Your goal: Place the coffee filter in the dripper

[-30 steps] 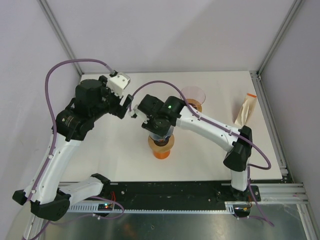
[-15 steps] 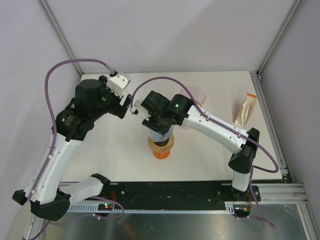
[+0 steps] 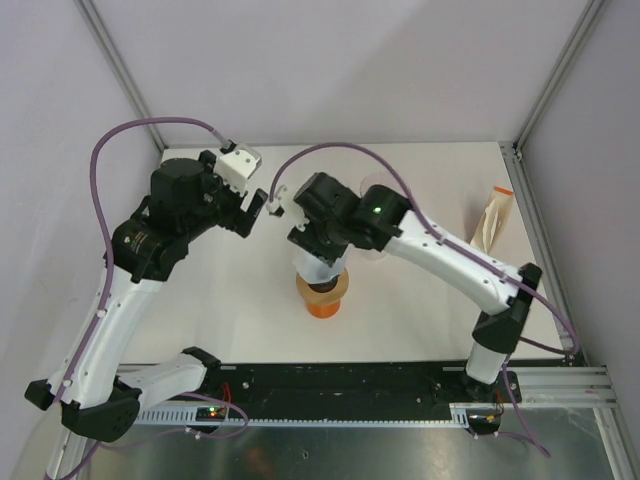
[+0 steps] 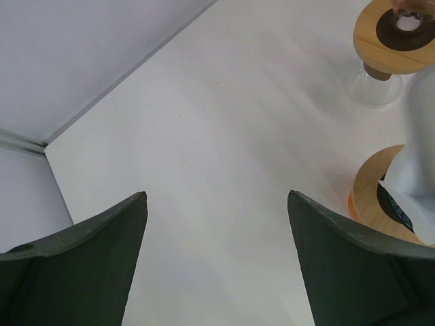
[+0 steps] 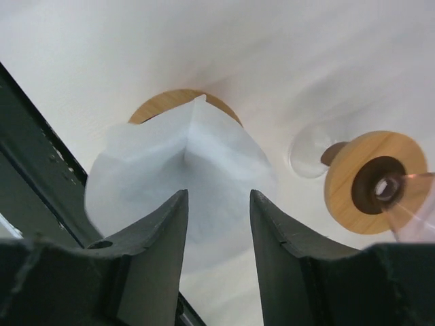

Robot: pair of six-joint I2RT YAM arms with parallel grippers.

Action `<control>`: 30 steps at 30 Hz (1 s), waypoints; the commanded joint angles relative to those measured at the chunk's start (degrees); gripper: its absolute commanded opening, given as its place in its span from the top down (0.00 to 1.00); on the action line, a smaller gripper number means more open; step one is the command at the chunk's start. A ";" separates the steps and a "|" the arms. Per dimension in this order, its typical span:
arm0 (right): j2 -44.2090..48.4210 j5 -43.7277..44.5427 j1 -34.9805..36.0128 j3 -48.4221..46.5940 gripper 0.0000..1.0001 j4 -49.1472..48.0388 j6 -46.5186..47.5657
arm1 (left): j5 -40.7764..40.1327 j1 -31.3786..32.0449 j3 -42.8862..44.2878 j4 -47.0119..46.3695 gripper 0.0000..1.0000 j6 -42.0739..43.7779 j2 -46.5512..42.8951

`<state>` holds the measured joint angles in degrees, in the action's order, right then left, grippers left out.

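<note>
Top view: the right pincer (image 3: 318, 256) hangs straight over the orange dripper (image 3: 323, 298); the white coffee filter (image 3: 312, 270) shows just beneath it, on top of the dripper; from above I cannot tell how its jaws stand. The left pincer (image 3: 254, 208) is held off the table (image 3: 420, 300), to the left of the right pincer and a little farther back, with nothing in it; a beige packet (image 3: 490, 222) lies well off to the right pincer's right, near the table's edge.

Left wrist view: the left pincer's two dark fingers (image 4: 75, 265) stand wide apart, with only bare table between them; ahead and to the right of the tips is the dripper's wooden collar, the coffee filter rising from it at the frame's edge; farther on stands a second dripper (image 4: 397, 37), a wooden ring on a clear foot.

Right wrist view: the right pincer's jaws are parted, with a clear gap and no paper pinched between them; the coffee filter fans out just beyond the tips, its point toward the dripper's wooden ring, most of which it covers; whether it is fully seated I cannot tell; the second dripper sits to the right of the tips, apart from the filter.
</note>
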<state>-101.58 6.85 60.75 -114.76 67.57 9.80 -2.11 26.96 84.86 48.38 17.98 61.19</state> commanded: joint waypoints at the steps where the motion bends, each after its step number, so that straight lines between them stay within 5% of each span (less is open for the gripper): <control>1: 10.82 0.51 -1.59 -0.17 0.51 -8.14 -0.41 | 1.56 0.20 -0.71 -0.30 0.11 -0.16 1.35; 4: 15.96 -2.52 -5.58 2.64 0.43 -12.11 -1.42 | 3.11 0.20 -0.62 -0.65 0.10 -0.49 2.15; 8: 25.69 -3.48 -13.21 9.89 0.07 -19.76 -4.04 | 4.01 0.20 0.24 -1.73 0.10 -0.71 3.26; 13: 40.85 0.58 -29.50 29.82 0.01 -36.38 -10.64 | 4.42 0.07 -0.89 -5.22 0.08 -0.50 4.30; 17: 48.05 7.33 -41.86 39.97 0.06 -41.39 -14.22 | 5.11 -0.15 -2.77 -8.93 0.07 -0.04 4.77; 23: 47.47 4.51 -59.88 52.40 0.41 -45.45 -17.63 | 8.32 -1.34 -2.62 -13.30 0.07 0.29 6.78; 30: 40.73 -3.83 -68.82 60.29 0.48 -54.58 -11.72 | 10.37 -2.02 -2.14 -15.01 0.07 1.83 7.82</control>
<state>-58.85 8.58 -5.08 -55.11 21.45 -4.49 5.85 25.54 82.17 37.12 18.26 68.99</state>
